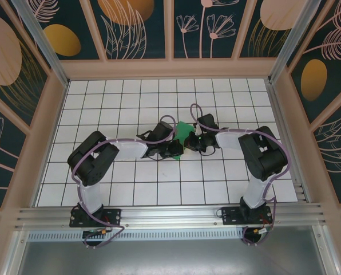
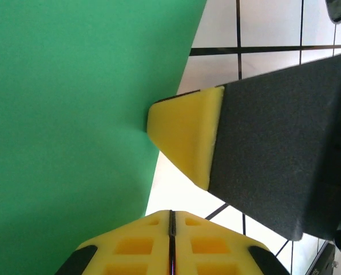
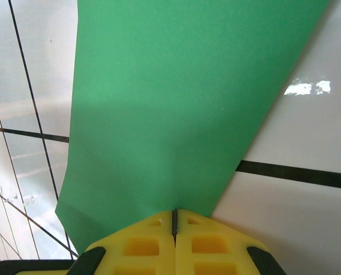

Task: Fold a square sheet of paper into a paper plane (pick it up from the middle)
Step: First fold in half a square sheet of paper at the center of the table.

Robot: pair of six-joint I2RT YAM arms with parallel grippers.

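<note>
One white grid table [image 1: 130,189] carries two arms, left arm [image 1: 96,160] and right arm [image 1: 262,152], meeting at its centre. One square sheet of paper [image 1: 186,130] rises between two grippers. The right gripper [image 3: 174,220] is clamped on its edge. The left gripper [image 2: 170,220] is closed against it, but I cannot tell whether it grips the sheet.

My left end effector [image 2: 171,220] ends in two bright yellow pads [image 2: 130,246] with square pockets moulded into them and black rounded corners at either side; my right end effector [image 3: 174,219] wears the same yellow blocks. Its finger [image 2: 273,143] is matte black with a grainy face, capped by a yellow wedge-shaped tip. Further back from the end effectors come bulky black joint housings [image 1: 93,157], smooth white links [image 1: 130,149] and lilac cables [image 1: 165,127] looping alongside, down to black base plates [image 1: 95,216].
</note>
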